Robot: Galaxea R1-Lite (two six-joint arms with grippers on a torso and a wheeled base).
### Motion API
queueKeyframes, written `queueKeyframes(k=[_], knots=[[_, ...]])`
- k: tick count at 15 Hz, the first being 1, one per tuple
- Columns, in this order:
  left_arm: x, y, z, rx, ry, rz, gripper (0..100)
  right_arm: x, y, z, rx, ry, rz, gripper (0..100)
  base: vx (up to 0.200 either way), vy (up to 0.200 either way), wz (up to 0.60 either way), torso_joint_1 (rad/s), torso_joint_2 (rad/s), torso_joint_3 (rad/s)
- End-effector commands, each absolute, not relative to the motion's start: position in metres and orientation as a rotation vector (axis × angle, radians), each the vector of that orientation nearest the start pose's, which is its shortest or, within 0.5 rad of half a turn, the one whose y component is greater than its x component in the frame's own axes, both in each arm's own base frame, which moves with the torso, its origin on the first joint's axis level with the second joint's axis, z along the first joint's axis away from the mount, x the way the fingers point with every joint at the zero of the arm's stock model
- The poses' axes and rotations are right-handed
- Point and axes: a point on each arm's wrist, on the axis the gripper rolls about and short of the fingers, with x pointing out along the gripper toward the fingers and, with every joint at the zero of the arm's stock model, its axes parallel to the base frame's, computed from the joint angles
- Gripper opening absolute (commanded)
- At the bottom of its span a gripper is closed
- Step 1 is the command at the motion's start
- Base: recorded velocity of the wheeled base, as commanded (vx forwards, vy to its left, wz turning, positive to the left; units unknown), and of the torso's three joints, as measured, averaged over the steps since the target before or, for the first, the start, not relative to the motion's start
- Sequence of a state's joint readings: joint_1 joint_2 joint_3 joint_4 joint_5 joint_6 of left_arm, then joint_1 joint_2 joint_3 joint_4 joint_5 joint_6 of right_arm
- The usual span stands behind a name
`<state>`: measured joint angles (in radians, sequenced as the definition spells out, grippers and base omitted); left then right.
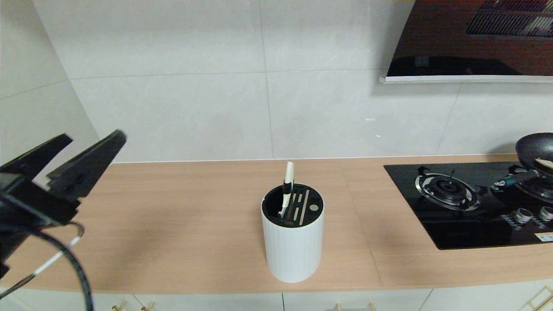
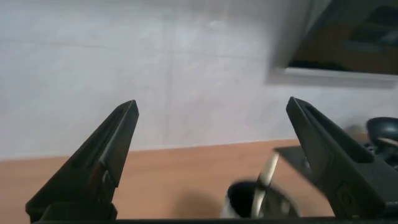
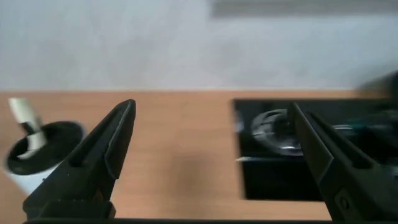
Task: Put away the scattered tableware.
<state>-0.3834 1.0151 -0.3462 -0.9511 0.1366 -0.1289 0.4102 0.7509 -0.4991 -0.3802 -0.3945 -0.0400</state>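
Note:
A white ribbed cylindrical holder [image 1: 293, 244] with a black slotted top stands on the wooden counter [image 1: 181, 224], near its front edge. A black-and-white utensil handle [image 1: 287, 183] sticks up out of its round opening. My left gripper [image 1: 93, 138] hangs open and empty above the counter's left end, well to the left of the holder. In the left wrist view the holder [image 2: 258, 202] and the handle [image 2: 266, 177] lie between the gripper's [image 2: 211, 115] spread fingers. My right gripper [image 3: 211, 112] is open and empty above the counter, with the holder [image 3: 37, 152] off to one side.
A black gas hob [image 1: 471, 203] with burners and knobs is set into the counter at the right. A dark pan [image 1: 538, 151] sits on its far right burner. A range hood [image 1: 471, 41] hangs above it. A tiled wall closes the back.

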Motion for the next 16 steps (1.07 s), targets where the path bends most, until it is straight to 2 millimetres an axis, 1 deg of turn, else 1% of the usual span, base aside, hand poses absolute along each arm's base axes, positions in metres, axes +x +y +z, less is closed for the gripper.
queueKeyframes(k=[1,2,4,5,7,8,9,11,12,13,15,16], knots=[[0.021,-0.004,0.205,-0.222,-0.256,-0.203,100,-0.016,-0.015,0.233,-0.026,-0.243,-0.042,100,0.0,0.0,0.0,0.0,0.0,0.0],[0.007,0.001,0.194,-0.229,-0.224,-0.197,100,-0.026,-0.019,0.226,-0.031,-0.223,-0.045,100,0.0,0.0,0.0,0.0,0.0,0.0],[-0.017,0.004,0.177,-0.249,-0.211,-0.215,100,-0.042,-0.024,0.21,-0.046,-0.19,-0.057,100,0.0,0.0,0.0,0.0,0.0,0.0],[-0.026,0.005,0.171,-0.252,-0.221,-0.221,100,-0.047,-0.024,0.207,-0.048,-0.186,-0.081,100,0.0,0.0,0.0,0.0,0.0,0.0],[-0.036,0.005,0.155,-0.255,-0.236,-0.202,100,-0.054,-0.022,0.202,-0.049,-0.204,-0.134,100,0.0,0.0,0.0,0.0,0.0,0.0],[-0.034,0.005,0.147,-0.261,-0.221,-0.178,100,-0.057,-0.022,0.198,-0.047,-0.214,-0.153,100,0.0,0.0,0.0,0.0,0.0,0.0],[-0.031,0.006,0.144,-0.298,-0.23,-0.149,100,-0.06,-0.022,0.192,-0.046,-0.224,-0.169,100,0.0,0.0,0.0,0.0,0.0,0.0],[-0.03,0.005,0.144,-0.336,-0.275,-0.099,100,-0.058,-0.02,0.183,-0.009,-0.213,-0.196,100,0.0,0.0,0.0,0.0,0.0,0.0],[-0.029,0.005,0.142,-0.343,-0.279,-0.06,100,-0.058,-0.019,0.182,0.033,-0.215,-0.206,100,0.0,0.0,0.0,0.0,0.0,0.0],[-0.029,0.004,0.139,-0.347,-0.282,-0.019,100,-0.057,-0.018,0.18,0.031,-0.206,-0.221,100,0.0,0.0,0.0,0.0,0.0,0.0],[-0.035,0.001,0.123,-0.331,-0.319,0.013,100,-0.054,-0.016,0.173,0.038,-0.185,-0.256,100,0.0,0.0,0.0,0.0,0.0,0.0],[-0.029,0.001,0.11,-0.326,-0.282,0.037,100,-0.051,-0.015,0.169,0.08,-0.173,-0.262,100,0.0,0.0,0.0,0.0,0.0,0.0]])
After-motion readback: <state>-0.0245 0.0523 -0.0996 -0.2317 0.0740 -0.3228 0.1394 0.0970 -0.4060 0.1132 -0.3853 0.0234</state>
